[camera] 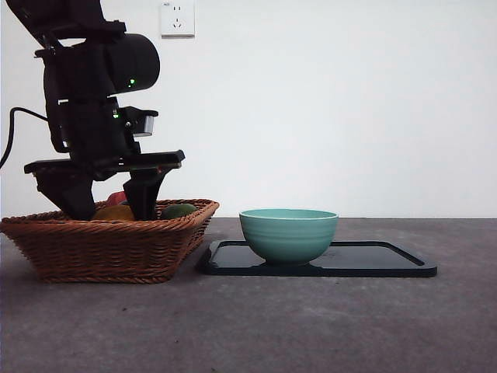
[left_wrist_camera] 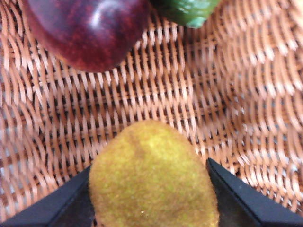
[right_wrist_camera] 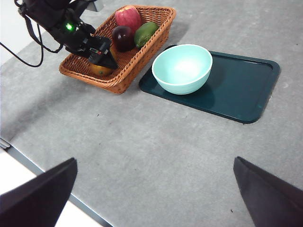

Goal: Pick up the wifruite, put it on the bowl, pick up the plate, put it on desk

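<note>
The wifruite (left_wrist_camera: 151, 179), orange-brown and fuzzy, lies on the floor of the wicker basket (left_wrist_camera: 189, 94). My left gripper (left_wrist_camera: 149, 164) is down in the basket (camera: 109, 249), its black jaws pressed against both sides of the wifruite (camera: 115, 211). The mint-green bowl (camera: 288, 233) stands empty on the dark rectangular plate (camera: 373, 260), to the right of the basket. In the right wrist view, my right gripper (right_wrist_camera: 155, 163) hangs open high above the grey desk (right_wrist_camera: 142, 156), well away from the bowl (right_wrist_camera: 182, 68) and the plate (right_wrist_camera: 236, 90).
The basket also holds a dark red-purple fruit (left_wrist_camera: 90, 28), a green fruit (left_wrist_camera: 187, 9) and a red apple (right_wrist_camera: 128, 18). The plate nearly touches the basket's side. A black cable (right_wrist_camera: 28, 47) trails from the left arm. The desk's edge (right_wrist_camera: 42, 172) runs close by the right gripper.
</note>
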Available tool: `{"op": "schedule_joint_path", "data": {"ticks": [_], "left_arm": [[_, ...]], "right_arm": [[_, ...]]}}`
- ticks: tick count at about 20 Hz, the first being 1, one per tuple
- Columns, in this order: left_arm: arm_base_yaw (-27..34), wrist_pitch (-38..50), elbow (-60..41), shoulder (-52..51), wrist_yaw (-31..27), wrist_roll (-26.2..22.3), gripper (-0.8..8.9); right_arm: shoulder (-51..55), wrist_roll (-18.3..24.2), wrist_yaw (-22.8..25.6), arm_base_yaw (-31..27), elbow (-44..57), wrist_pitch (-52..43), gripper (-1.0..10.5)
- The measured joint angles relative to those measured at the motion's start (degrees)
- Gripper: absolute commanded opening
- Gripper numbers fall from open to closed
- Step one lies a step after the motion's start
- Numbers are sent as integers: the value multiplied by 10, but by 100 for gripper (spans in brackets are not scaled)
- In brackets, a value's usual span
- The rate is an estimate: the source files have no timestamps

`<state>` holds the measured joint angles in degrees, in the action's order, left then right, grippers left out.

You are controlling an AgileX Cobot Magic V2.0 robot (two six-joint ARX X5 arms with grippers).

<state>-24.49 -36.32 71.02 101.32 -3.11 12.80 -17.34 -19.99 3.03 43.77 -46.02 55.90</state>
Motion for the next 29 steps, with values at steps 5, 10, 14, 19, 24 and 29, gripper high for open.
{"op": "schedule_joint_path", "data": {"ticks": [5, 10, 14, 19, 24, 29], "left_arm": [[0, 8, 0, 3, 1, 0, 272], [0, 10, 0, 4, 1, 0, 444], [0, 8, 0, 4, 1, 0, 543], [3, -57, 60, 4, 1, 0, 540], [-5, -127, 83, -73, 1, 0, 539], [-45, -195, 84, -196, 1, -12, 541]], "right_arm": [[0, 0, 0, 0, 0, 0, 568], [0, 0, 0, 0, 0, 0, 568], [0, 0, 0, 0, 0, 0, 568], [0, 0, 0, 0, 0, 0, 568], [0, 0, 0, 0, 0, 0, 568], [0, 0, 0, 0, 0, 0, 568]]}}
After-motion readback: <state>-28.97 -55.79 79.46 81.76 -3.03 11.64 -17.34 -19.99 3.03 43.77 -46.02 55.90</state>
